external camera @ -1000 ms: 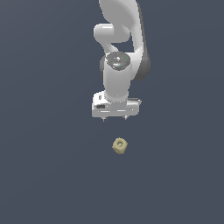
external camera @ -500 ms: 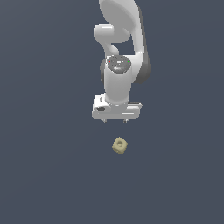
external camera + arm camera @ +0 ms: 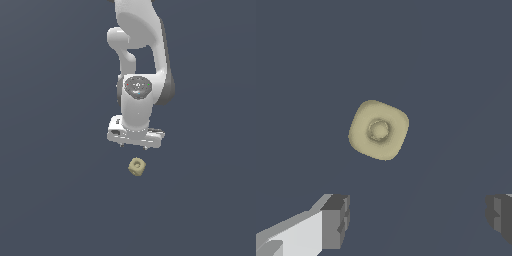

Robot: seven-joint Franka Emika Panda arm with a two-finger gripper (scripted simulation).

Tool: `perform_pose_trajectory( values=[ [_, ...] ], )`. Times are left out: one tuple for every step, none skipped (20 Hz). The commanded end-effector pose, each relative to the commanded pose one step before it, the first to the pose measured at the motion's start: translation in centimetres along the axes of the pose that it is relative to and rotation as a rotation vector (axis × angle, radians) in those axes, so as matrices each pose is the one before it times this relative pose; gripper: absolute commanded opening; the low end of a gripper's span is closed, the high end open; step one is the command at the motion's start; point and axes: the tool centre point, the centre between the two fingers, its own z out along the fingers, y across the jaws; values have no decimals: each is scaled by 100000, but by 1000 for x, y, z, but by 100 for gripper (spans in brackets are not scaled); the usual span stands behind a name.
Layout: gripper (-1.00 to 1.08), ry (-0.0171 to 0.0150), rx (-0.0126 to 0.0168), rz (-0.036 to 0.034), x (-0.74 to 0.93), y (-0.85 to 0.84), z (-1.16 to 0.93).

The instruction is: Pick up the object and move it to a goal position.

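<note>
The object (image 3: 137, 166) is a small pale yellowish-tan block with rounded edges and a round hole in its upper face, lying on the dark grey floor. In the wrist view the object (image 3: 378, 130) shows its holed face straight on. My gripper (image 3: 133, 145) hangs just above and slightly behind it, without touching it. Its two grey fingertips (image 3: 336, 221) stand far apart in the wrist view, so the gripper (image 3: 418, 217) is open with nothing between them.
The white arm (image 3: 142, 70) rises from the gripper toward the top of the exterior view. Plain dark grey floor (image 3: 55, 200) lies all around the block.
The gripper has come down a little toward the block. The block has not moved.
</note>
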Motion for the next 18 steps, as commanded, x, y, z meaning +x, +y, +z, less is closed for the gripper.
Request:
perform_pose_trajectory(
  values=[
    [100, 72, 178, 6409, 802, -427, 771],
    [100, 39, 68, 2612, 310, -193, 319],
    [100, 40, 63, 2606, 299, -201, 324],
    [100, 41, 58, 2572, 285, -206, 324],
    [100, 41, 51, 2442, 261, -204, 313],
    [100, 40, 45, 2307, 238, -198, 299],
    [100, 39, 40, 2171, 216, -191, 285],
    [100, 38, 35, 2036, 195, -184, 271],
    [100, 36, 31, 1901, 175, -176, 256],
    [100, 35, 28, 1767, 157, -166, 240],
    [100, 33, 24, 1633, 140, -156, 224],
    [100, 32, 21, 1501, 125, -145, 207],
    [100, 30, 19, 1368, 110, -134, 190],
    [100, 27, 16, 1236, 96, -123, 173],
    [100, 25, 14, 1104, 83, -111, 156],
    [100, 23, 12, 974, 72, -98, 138],
    [100, 20, 10, 843, 60, -86, 120],
    [100, 17, 9, 714, 51, -72, 102]
  ],
)
